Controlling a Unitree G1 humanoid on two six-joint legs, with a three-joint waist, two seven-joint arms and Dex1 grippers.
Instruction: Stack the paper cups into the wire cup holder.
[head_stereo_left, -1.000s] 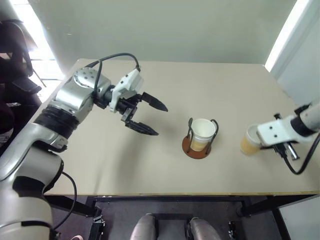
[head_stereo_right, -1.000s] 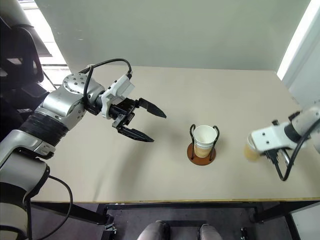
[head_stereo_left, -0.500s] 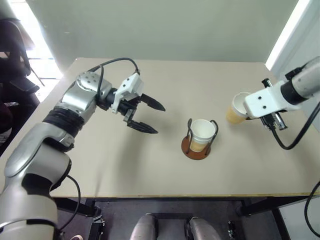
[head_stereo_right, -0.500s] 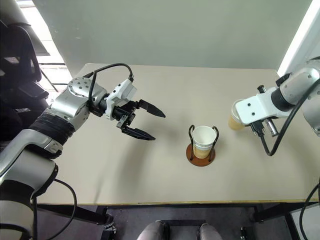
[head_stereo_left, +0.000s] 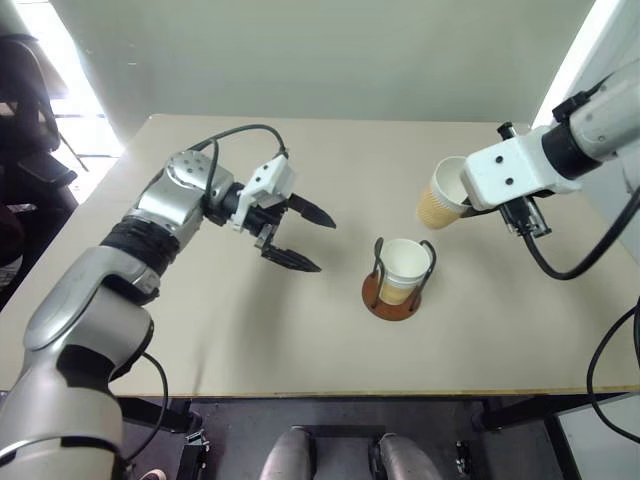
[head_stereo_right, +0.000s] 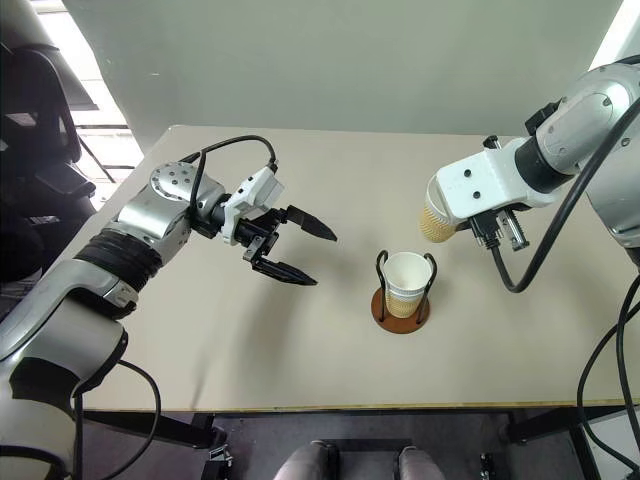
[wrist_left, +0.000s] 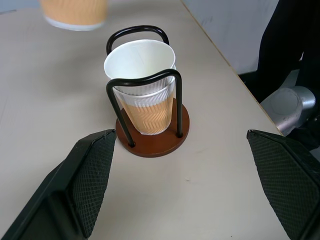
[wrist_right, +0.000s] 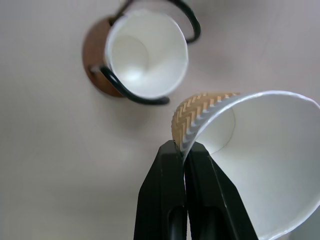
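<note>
- My right pincer (wrist_right: 184, 150) pinches the rim wall of a tan-and-white ribbed paper cup (head_stereo_left: 441, 197): light, crushable, so gently.
- My left pincer (head_stereo_left: 306, 238) gapes empty beside the brown-based wire cup holder (head_stereo_left: 395, 293).

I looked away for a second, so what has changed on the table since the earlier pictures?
The right gripper, shut on a paper cup's wall, lifted it off the table's right side and carried it left, to above and beside the wire cup holder. The left gripper stayed open left of the holder, which still holds stacked cups.
</note>
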